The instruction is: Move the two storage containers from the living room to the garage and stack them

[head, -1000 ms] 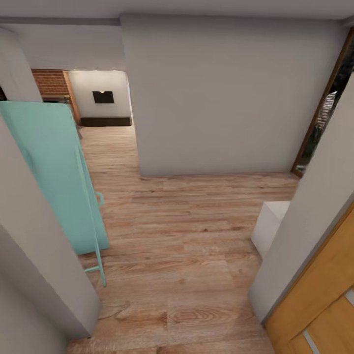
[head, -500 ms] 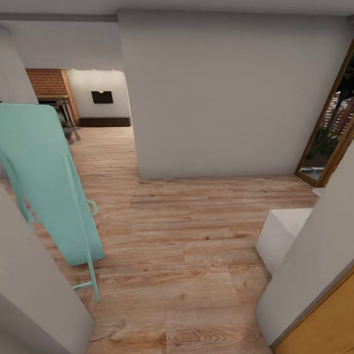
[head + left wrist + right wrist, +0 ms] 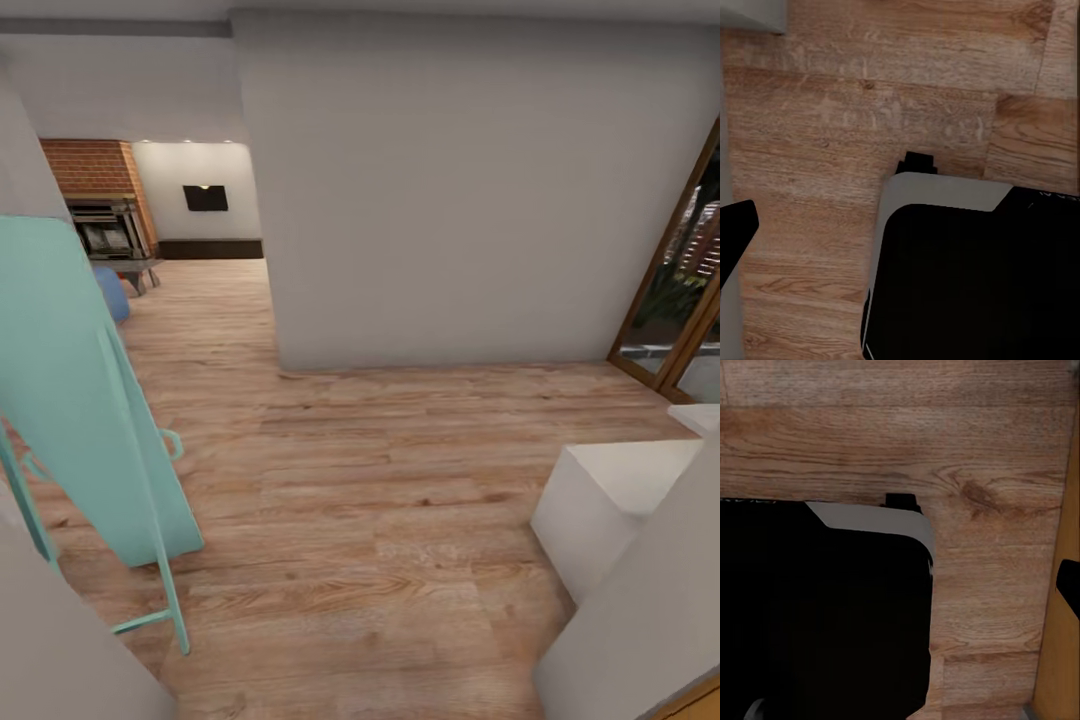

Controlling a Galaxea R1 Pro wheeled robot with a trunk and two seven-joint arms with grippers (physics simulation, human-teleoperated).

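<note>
One teal board (image 3: 90,400) leans across from one white block (image 3: 610,500) on the wood floor (image 3: 370,480); one fireplace (image 3: 100,225) stands beyond. Gripper state cannot be told.

1. Head view: high, tilted forward and down over a light wood plank floor (image 3: 360,500). Faces a grey-white wall (image 3: 470,190); an opening to its left gives a far look at a brick fireplace (image 3: 95,190) and a black wall TV (image 3: 205,198).
2. Left wrist view: straight down, close to the planks (image 3: 855,97); robot's dark base (image 3: 975,277) below.
3. Right wrist view: same downward, close aim; planks (image 3: 945,427), dark base (image 3: 817,607).
4. Shared: the plank floor in all three; the base in both wrist views.
</note>
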